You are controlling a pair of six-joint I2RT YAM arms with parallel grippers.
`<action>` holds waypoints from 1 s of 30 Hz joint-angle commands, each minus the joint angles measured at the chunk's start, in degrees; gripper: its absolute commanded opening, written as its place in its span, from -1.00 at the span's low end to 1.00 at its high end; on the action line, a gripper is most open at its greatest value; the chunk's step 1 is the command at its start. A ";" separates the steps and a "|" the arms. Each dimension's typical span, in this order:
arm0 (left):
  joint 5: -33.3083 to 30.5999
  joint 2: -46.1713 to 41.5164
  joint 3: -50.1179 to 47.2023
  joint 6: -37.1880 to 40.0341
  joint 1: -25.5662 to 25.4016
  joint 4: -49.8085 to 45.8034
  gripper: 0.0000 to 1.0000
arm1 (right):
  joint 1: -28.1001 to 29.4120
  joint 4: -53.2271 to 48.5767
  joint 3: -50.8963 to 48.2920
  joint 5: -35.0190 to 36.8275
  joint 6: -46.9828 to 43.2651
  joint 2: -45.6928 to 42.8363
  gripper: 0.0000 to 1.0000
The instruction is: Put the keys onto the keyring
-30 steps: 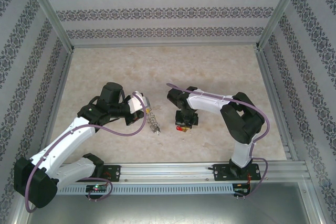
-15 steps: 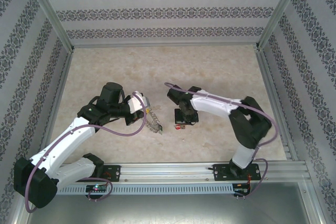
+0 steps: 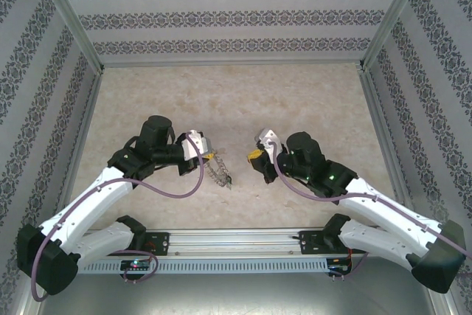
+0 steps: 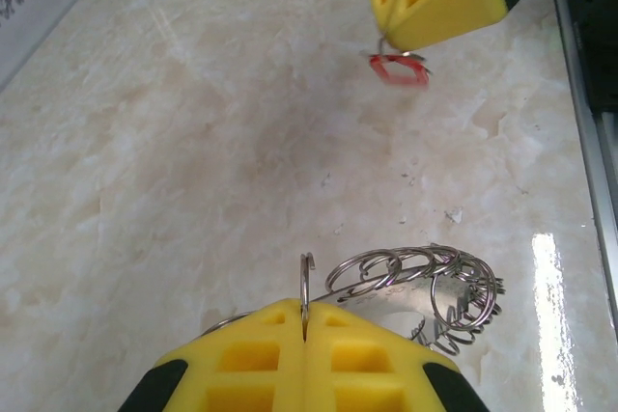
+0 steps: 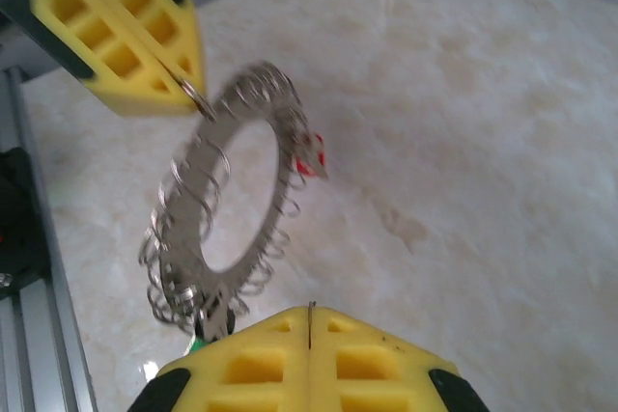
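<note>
Swung round and lifted since a second ago, the right gripper [image 3: 258, 154] now faces the keyring [image 3: 218, 171] from just beside it, its pads [image 5: 241, 364] pressed together on a red key [image 4: 398, 67] (apparently taken up off the table [image 3: 221, 94]). Opposite, the left gripper [image 3: 206, 154] pinches one small loop of the keyring's rim, and the keyring hangs below it. Threading looks ready to begin. A red fleck [image 5: 309, 156] sits against the keyring's rim; whether it is threaded on cannot be told. Beyond the keyring lies open surface. The metal rail [image 3: 236, 235] runs on the keyring's near side, and the walls [image 3: 44, 108] stand well apart from it.
</note>
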 commanded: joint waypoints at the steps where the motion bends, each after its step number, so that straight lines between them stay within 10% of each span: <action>1: 2.70 -1.00 1.66 2.31 -2.28 5.34 -1.00 | -0.69 8.10 0.90 -9.46 -5.43 1.10 -1.00; 15: 0.15 -2.69 0.68 0.54 -4.83 9.08 -1.00 | -0.86 5.70 9.56 -19.27 -8.68 8.36 -1.00; 30: -8.93 -2.12 -1.11 -5.49 -7.17 16.78 -1.00 | 0.48 8.64 10.88 -12.80 -4.13 12.37 -1.00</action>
